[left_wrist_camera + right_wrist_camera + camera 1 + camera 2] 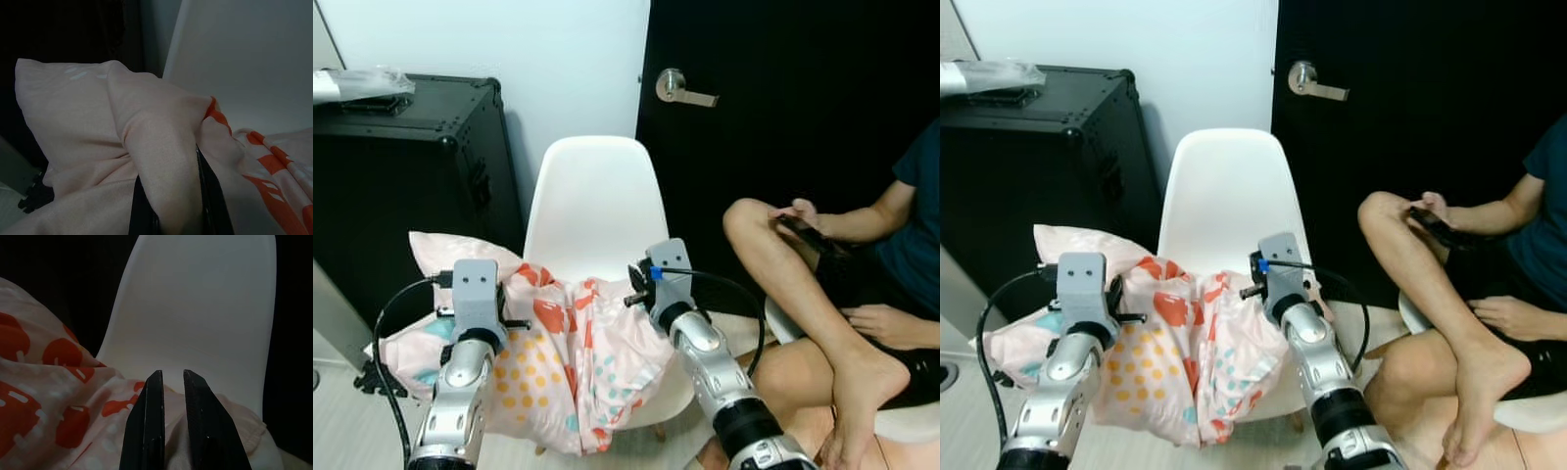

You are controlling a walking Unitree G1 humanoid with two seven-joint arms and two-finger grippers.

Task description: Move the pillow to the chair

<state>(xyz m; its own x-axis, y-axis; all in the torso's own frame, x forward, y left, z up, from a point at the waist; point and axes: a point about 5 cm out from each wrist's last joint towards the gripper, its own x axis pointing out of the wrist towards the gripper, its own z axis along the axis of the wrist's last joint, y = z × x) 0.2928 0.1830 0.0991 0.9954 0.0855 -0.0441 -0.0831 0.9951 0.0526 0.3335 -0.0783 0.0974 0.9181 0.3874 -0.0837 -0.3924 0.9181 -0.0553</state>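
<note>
A pale pink pillow [568,352] with orange and teal print lies across the front of the white chair [592,206] and hangs over its seat edge toward me. My left gripper [171,205] is shut on a bunched fold of the pillow at its left corner [98,112]. The fabric wraps over the fingers [211,196]. My right gripper [171,377] sits low over the pillow's right side [49,396]. It points at the chair back [205,308], and its fingers stand almost together with a fold of the pillow between them.
A tall black case [401,166] stands left of the chair, against the wall. A black door [783,98] with a silver handle [680,90] is behind it on the right. A person [842,284] sits cross-legged at right, one knee near my right arm.
</note>
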